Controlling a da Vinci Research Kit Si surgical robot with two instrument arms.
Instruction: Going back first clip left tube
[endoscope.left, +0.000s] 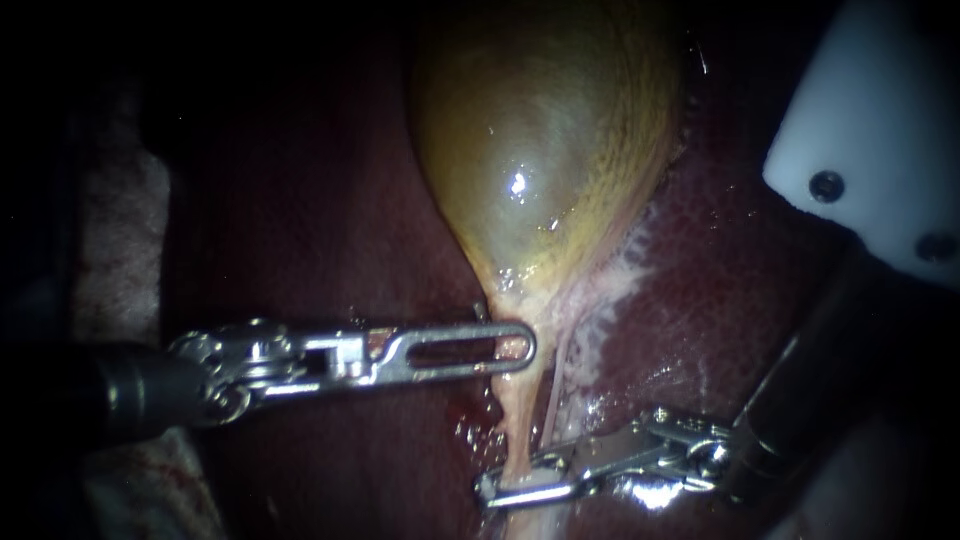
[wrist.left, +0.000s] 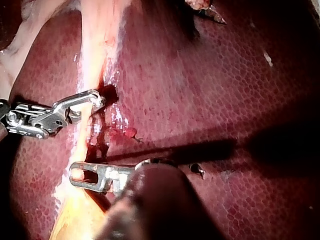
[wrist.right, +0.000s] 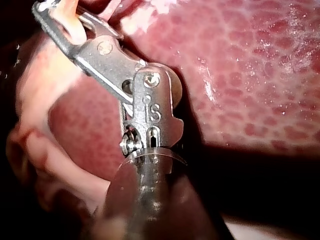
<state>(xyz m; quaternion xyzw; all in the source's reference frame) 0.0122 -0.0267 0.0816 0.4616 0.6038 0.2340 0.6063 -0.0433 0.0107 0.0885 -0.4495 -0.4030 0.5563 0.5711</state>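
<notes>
The left tube (endoscope.left: 513, 440) leaves the narrow end of the gallbladder (endoscope.left: 545, 130). Further from the gallbladder, my right instrument (endoscope.left: 500, 490) is clenched across this tube. Only the right wrist view shows pale tissue pressed between both jaws. At the gallbladder's neck, my left instrument (endoscope.left: 515, 348) grips the gallbladder itself. Only the left wrist view shows blood (wrist.left: 107, 95) beside the tube. The gallbladder's wide end is cut off.

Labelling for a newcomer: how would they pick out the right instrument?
Start at the yellow-green gallbladder and follow its taper down to the pale tube. The right instrument crosses it lowest, from lower right; the left instrument sits higher.
</notes>
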